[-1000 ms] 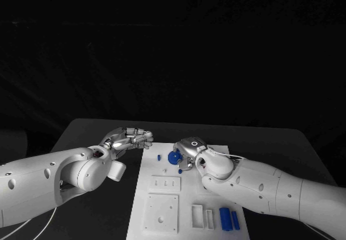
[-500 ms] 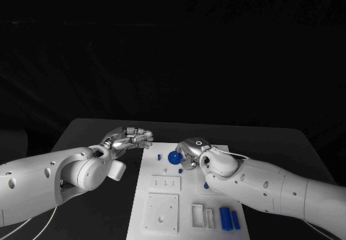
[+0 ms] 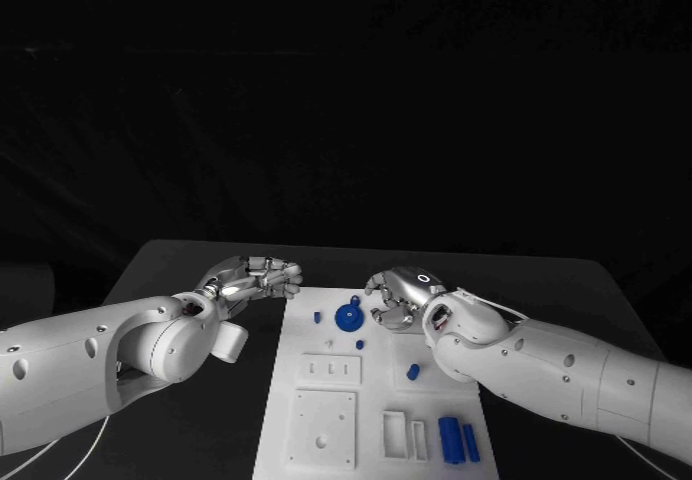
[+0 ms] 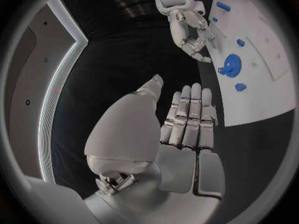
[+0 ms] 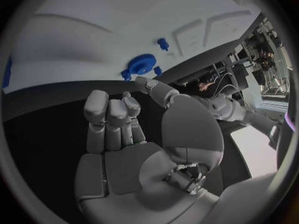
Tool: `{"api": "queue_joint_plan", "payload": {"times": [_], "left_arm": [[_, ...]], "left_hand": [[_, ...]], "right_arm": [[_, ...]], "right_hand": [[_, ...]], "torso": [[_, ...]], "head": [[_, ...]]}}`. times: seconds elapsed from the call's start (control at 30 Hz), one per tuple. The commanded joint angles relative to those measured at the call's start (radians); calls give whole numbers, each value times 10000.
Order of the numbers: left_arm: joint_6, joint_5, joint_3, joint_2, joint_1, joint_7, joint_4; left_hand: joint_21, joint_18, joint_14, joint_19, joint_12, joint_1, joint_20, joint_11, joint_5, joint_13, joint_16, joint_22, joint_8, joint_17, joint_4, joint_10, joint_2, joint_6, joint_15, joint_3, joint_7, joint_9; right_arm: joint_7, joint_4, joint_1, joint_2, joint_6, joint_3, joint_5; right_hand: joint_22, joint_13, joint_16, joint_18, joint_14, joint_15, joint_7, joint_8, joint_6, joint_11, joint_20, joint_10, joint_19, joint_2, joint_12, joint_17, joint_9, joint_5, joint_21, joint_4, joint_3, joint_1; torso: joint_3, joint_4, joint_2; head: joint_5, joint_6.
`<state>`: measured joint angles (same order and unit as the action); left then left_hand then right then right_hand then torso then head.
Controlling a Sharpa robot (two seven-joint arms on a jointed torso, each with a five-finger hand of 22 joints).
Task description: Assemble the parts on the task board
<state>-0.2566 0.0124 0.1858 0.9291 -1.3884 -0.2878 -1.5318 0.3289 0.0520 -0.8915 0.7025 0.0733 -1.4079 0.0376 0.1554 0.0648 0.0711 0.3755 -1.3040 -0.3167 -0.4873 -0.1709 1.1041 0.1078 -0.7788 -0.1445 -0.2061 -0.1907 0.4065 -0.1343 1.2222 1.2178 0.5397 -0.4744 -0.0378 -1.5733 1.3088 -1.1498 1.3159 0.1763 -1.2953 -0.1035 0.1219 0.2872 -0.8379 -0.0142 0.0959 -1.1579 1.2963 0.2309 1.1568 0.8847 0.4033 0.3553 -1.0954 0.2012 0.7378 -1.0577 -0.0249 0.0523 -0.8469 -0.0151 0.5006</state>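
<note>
The right hand [image 3: 400,297] is held with fingers curled on nothing, just beside the blue gear [image 3: 348,317] on the task board [image 3: 325,420]. The left hand [image 3: 257,277] is curled empty too, off the board's far left corner.

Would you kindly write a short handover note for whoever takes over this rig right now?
Left hand: fingers curled, holding nothing, over the table left of the board.
Right hand: fingers curled, holding nothing, by the board's far end.
Blue gear sits at the far end with small pegs nearby; one piece lies mid-board.
Left to do: two blue bars lie at the near right corner, apparently unplaced.
</note>
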Motion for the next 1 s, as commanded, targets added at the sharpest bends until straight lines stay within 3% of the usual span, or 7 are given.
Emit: {"api": "queue_joint_plan", "payload": {"times": [0.03, 0.17, 0.27, 0.5, 0.7, 0.87, 1.0], "left_arm": [[124, 34, -8, 18, -13, -105, 17], [131, 85, -6, 41, -13, -120, 110], [143, 104, -5, 28, -12, -134, 192], [199, 143, 0, -56, -8, -168, 366], [245, 144, 5, -96, -5, -174, 438], [269, 157, 7, -149, -2, -175, 494], [284, 168, 8, -159, 0, -172, 525]], "left_hand": [[-59, 135, -67, 1, -41, -99, 51, 9, -44, -14, -64, -13, 58, -9, -36, 76, 7, -49, 12, 48, -1, -14], [-61, 136, -70, 1, -37, -115, 51, 6, -45, -12, -68, -14, 56, -13, -40, 84, 14, -57, 13, 55, 1, -14], [-63, 136, -147, 17, 26, -175, 42, -54, -47, 18, -46, -27, 49, -52, -85, 230, 9, -87, 36, 90, 11, -19], [-65, 131, -181, 28, 48, -214, 31, -83, -47, 27, -39, -34, 49, -74, -113, 297, 3, -97, 50, 117, 16, -25], [-67, 129, -182, 28, 44, -222, 29, -84, -47, 25, -41, -35, 50, -78, -120, 296, -1, -99, 51, 125, 17, -26], [-71, 126, -178, 26, 34, -235, 27, -80, -47, 21, -48, -36, 52, -81, -129, 288, -3, -98, 51, 136, 17, -29], [-74, 124, -176, 24, 27, -243, 26, -77, -47, 17, -52, -37, 55, -84, -135, 281, -5, -96, 50, 144, 16, -31]], "right_arm": [[1489, 138, 0, 443, -247, 154, 1633], [2005, 176, 92, 1088, 322, 269, 2348], [2434, 107, 122, 1558, 660, 311, 2803], [3067, -445, 125, 2032, 1417, 323, 3293], [3338, -1026, 94, 2074, 1850, 323, 3431], [3450, -1547, -38, 1968, 2044, 321, 3485], [3529, -1847, -186, 1829, 2027, 321, 3549]], "right_hand": [[115, 6, -75, 855, -9, 110, 113, 88, -31, -42, 115, 97, -36, -52, 22, 27, 31, -222, -39, 42, -198, 151], [122, -9, -91, 855, 0, 228, 231, 117, -77, -163, 166, 165, -90, -179, 58, 68, 56, -628, -20, 210, -576, 224], [128, -9, -99, 855, 3, 244, 249, 132, -107, -178, 172, 188, -113, -217, 74, 87, 67, -718, -17, 284, -746, 261], [157, 10, -132, 855, 22, 265, 263, 128, -127, -192, 153, 267, -218, -506, 117, 161, 81, -790, -33, 820, -1521, 359], [170, 32, -171, 855, 49, 246, 245, 116, -123, -178, 111, 340, -354, -542, 121, 209, 86, -708, -30, 896, -2103, 250], [171, 50, -198, 855, 61, 206, 200, 94, -94, -136, 84, 363, -416, -523, 123, 235, 80, -632, -33, 900, -2338, 69], [170, 64, -221, 855, 69, 188, 184, 80, -75, -118, 63, 385, -462, -526, 115, 251, 76, -531, -31, 900, -2477, -37]], "torso": [[32, -9, 12], [37, -39, 17], [79, -97, 60], [197, -201, 133], [323, -258, 159], [368, -247, 156], [337, -242, 148]], "head": [[21, -45], [39, -74], [82, -81], [166, -91], [234, -59], [239, -61], [224, -9]]}}
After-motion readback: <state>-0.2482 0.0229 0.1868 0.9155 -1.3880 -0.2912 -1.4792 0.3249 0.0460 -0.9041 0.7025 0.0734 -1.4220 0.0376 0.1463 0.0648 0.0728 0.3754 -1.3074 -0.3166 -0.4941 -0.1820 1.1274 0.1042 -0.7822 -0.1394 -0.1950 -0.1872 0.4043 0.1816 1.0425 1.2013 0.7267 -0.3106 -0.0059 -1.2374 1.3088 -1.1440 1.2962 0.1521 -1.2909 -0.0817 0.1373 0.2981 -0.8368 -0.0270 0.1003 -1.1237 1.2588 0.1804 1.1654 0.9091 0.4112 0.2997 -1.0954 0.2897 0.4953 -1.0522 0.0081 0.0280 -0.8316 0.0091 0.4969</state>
